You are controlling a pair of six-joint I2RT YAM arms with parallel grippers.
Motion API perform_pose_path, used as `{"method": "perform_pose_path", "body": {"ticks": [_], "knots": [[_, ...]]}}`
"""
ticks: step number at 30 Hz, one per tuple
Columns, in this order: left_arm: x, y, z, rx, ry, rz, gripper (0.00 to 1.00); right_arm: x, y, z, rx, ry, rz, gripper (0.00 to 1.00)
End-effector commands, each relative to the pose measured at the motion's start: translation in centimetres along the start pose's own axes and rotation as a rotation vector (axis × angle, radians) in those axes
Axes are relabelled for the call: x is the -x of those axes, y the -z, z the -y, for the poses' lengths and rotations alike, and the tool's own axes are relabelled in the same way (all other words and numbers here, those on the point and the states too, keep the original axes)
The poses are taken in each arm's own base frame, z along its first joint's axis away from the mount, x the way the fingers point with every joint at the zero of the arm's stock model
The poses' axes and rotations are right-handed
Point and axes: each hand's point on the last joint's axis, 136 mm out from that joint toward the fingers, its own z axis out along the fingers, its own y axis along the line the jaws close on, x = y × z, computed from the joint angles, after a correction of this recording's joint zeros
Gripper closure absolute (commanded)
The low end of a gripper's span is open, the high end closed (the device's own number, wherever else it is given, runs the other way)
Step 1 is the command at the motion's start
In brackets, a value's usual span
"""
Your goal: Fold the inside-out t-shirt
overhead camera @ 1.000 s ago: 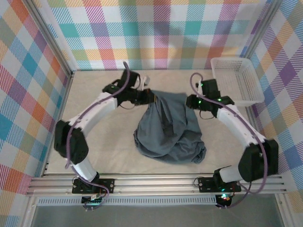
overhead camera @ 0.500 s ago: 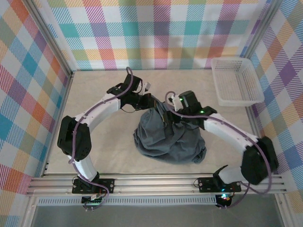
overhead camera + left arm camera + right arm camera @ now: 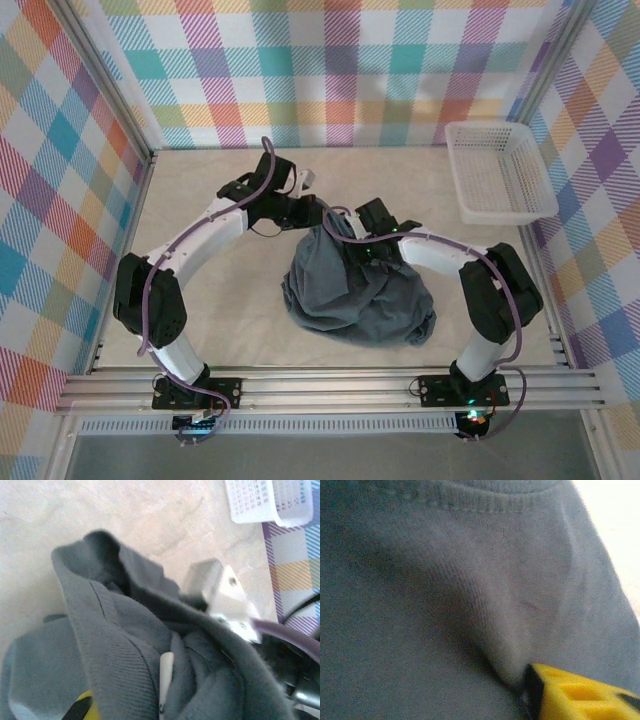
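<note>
T-shirt heaped on desk, top edge clenched in left end effector; right end effector buried in folds, grip impossible to tell. Danger: it grabs both layers, tangling things further.

My top camera looked down from high above the table's near edge, far enough off to take in the whole t-shirt. The left wrist camera sat close over the t-shirt, facing past it toward the white basket. The right wrist camera was nearest, pressed against the t-shirt's ribbed seam. All three shared the t-shirt.
</note>
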Motion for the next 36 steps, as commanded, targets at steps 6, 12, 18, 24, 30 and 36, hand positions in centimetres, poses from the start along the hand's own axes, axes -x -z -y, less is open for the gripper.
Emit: {"method": "perform_pose_path", "body": {"ticks": [6,12,18,24,30,36], "knots": [[2.0,-4.2,-11.2,0.188,-0.065,0.024,0.97,5.3,11.7,-9.2,0.781,-0.112,0.237,1.00],[1.9,0.1,-6.6,0.043,-0.095,0.132,0.44,6.7,12.2,-6.3,0.742,-0.207,0.330,1.00],[-2.2,4.5,-1.2,-0.149,-0.050,0.190,0.42,6.8,11.7,-6.2,0.753,-0.216,0.307,1.00],[-4.9,1.6,2.3,-0.189,-0.122,0.092,0.63,7.2,11.6,-6.3,0.766,-0.219,0.276,1.00],[-4.4,-3.0,1.7,-0.179,-0.186,0.049,0.64,7.5,12.5,-6.5,0.765,-0.213,0.287,1.00],[-3.5,-4.4,2.0,-0.207,-0.206,0.055,0.44,7.1,12.7,-6.5,0.751,-0.219,0.279,1.00]]}}
